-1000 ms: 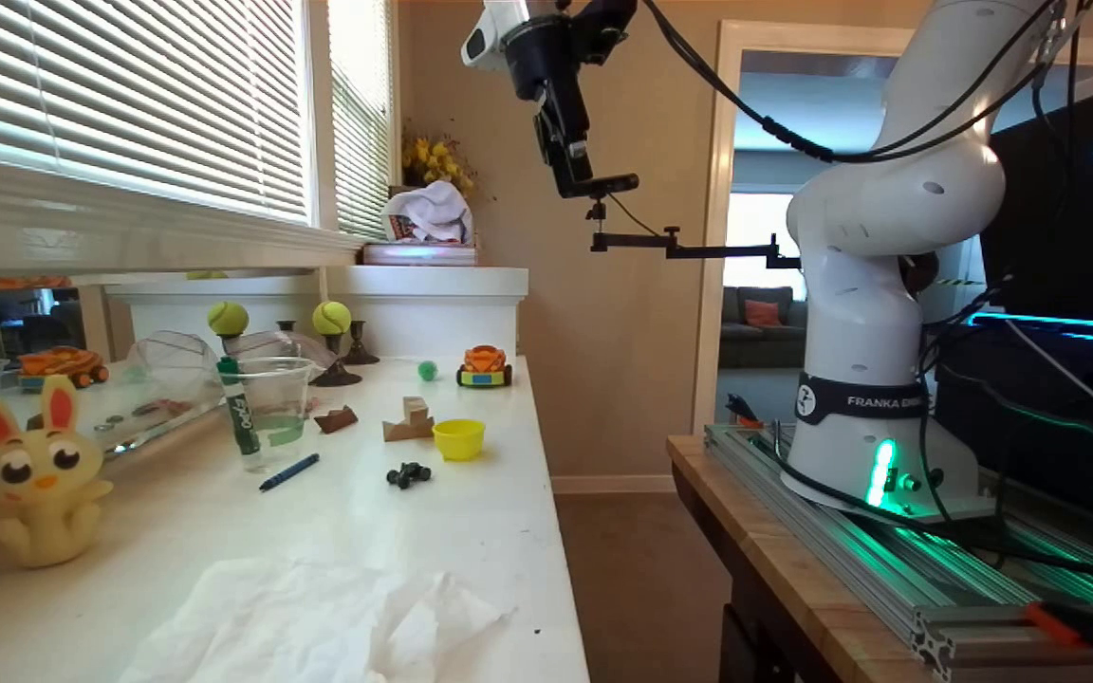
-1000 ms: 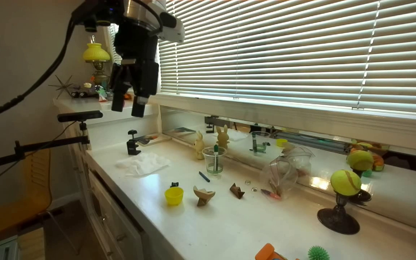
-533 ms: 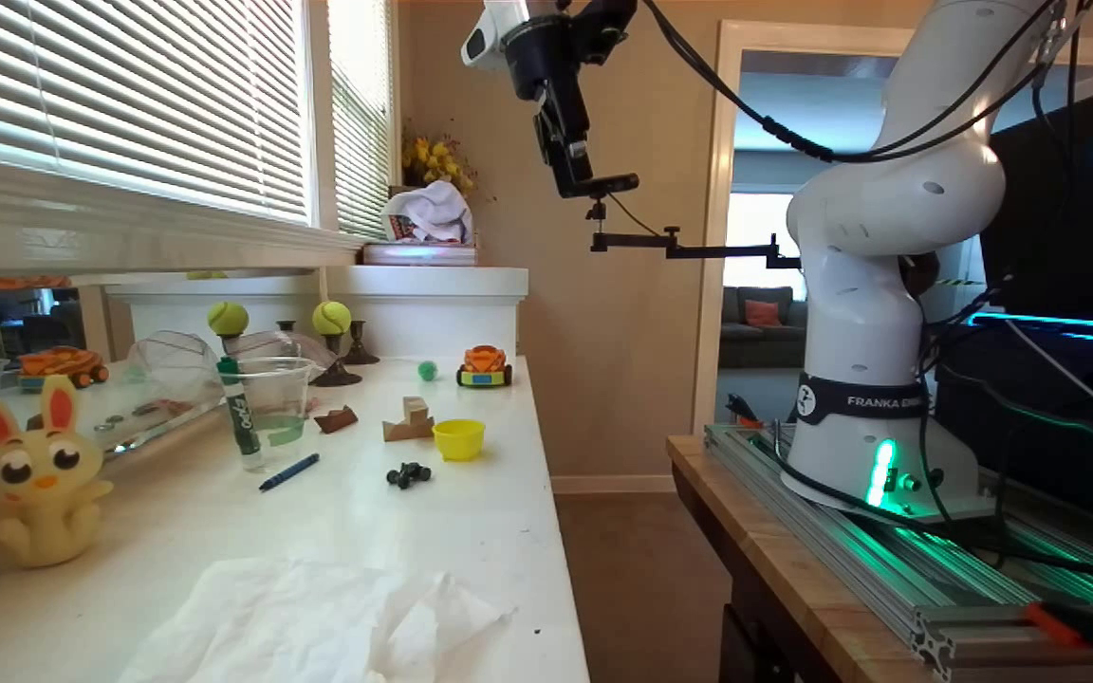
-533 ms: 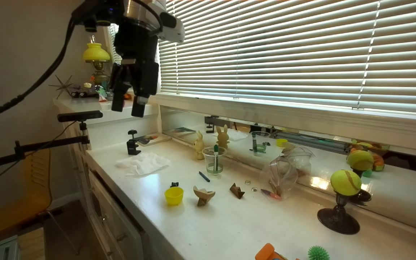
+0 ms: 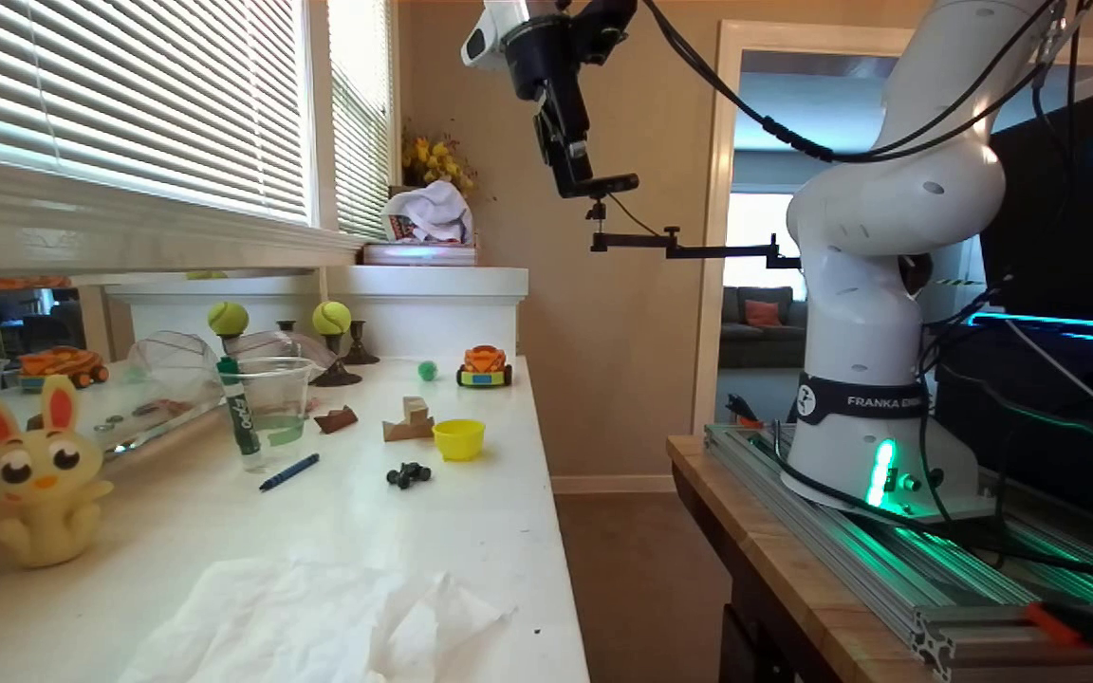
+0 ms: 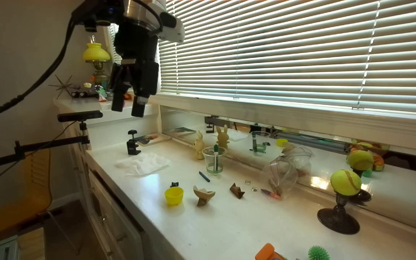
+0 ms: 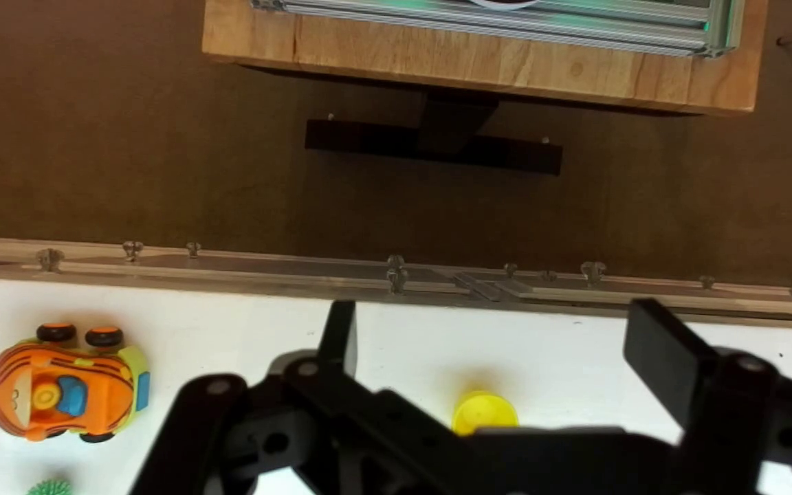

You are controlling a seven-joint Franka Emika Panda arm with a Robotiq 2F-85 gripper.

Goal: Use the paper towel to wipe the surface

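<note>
The paper towel (image 5: 319, 626) is a crumpled white sheet lying on the white countertop surface (image 5: 471, 531) at the near end in an exterior view. It also shows towards the far end of the countertop (image 6: 251, 224) in an exterior view (image 6: 143, 164). It is out of the wrist view. My gripper (image 6: 128, 107) is open and empty, high above the countertop and apart from the towel; it also shows in an exterior view (image 5: 573, 178). In the wrist view the open fingers (image 7: 496, 337) span the countertop's front edge strip (image 7: 540, 357), with nothing between them.
On the countertop stand a yellow cup (image 5: 459, 440), a clear cup (image 6: 214, 159) with a green marker, a toy rabbit (image 5: 44, 484), a blue pen (image 5: 289, 471), a small black car (image 5: 409, 474) and an orange car (image 7: 69, 392). A black clamp (image 6: 132, 144) stands beside the towel.
</note>
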